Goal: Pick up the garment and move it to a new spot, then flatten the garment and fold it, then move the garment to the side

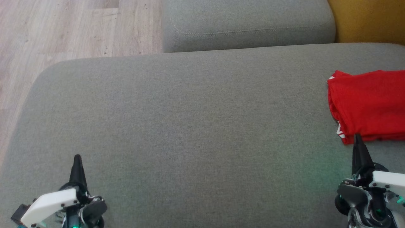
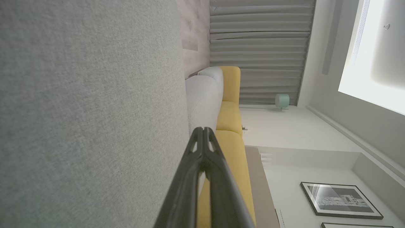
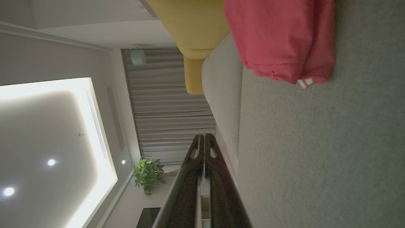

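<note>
Grey woven fabric covers the broad sofa seat cushion (image 1: 196, 126). On that cushion's right side lies the red cloth garment (image 1: 370, 104), folded into a flat stack of layers, with white trim showing at its left corners. Pale wooden floor (image 1: 63, 28) lies beyond the cushion's left edge. A smaller grey cushion (image 1: 246, 25) and mustard-yellow upholstery (image 1: 370, 19) sit past its far edge. Over the cushion's near edge, the right gripper (image 1: 357, 136) points at the garment's near hem, fingers pressed together and holding nothing. The left gripper (image 1: 77, 158), likewise closed and empty, is well apart from the garment, with bare fabric between.
</note>
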You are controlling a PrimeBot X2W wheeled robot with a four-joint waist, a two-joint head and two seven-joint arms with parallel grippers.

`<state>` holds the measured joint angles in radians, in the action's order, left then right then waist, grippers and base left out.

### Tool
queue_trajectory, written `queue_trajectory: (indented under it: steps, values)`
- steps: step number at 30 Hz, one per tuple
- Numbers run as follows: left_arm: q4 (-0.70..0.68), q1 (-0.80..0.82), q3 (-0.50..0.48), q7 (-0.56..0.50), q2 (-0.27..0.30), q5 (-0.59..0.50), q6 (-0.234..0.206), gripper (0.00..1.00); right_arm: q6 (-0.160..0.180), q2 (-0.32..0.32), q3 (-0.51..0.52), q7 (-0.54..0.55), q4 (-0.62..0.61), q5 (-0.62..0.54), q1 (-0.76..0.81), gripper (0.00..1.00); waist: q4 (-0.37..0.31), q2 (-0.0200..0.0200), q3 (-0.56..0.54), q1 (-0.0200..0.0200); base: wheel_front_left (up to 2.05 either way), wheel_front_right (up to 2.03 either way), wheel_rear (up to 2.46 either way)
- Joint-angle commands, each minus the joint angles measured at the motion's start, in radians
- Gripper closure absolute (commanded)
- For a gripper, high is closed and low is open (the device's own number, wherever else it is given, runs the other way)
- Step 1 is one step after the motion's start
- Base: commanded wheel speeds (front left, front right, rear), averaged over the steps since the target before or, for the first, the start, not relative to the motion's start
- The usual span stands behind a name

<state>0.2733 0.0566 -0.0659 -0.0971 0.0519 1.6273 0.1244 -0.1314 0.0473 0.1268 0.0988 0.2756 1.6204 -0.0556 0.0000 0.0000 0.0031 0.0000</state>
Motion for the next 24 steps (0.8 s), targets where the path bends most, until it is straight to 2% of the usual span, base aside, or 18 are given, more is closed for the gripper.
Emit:
queue_trajectory:
  steps: [1,24]
  values:
    - [-0.029,0.05,-0.038,-0.008,0.006,-0.01,0.006,1.0,0.001,0.009,-0.021,0.008,-0.031,-0.005,-0.052,1.0,0.0,0.0,0.0,0.0,0.0,0.0,0.0]
    - [-0.028,0.051,-0.041,-0.01,0.004,-0.013,0.006,1.0,0.001,0.007,-0.018,0.01,-0.031,-0.007,-0.052,1.0,0.0,0.0,0.0,0.0,0.0,0.0,0.0]
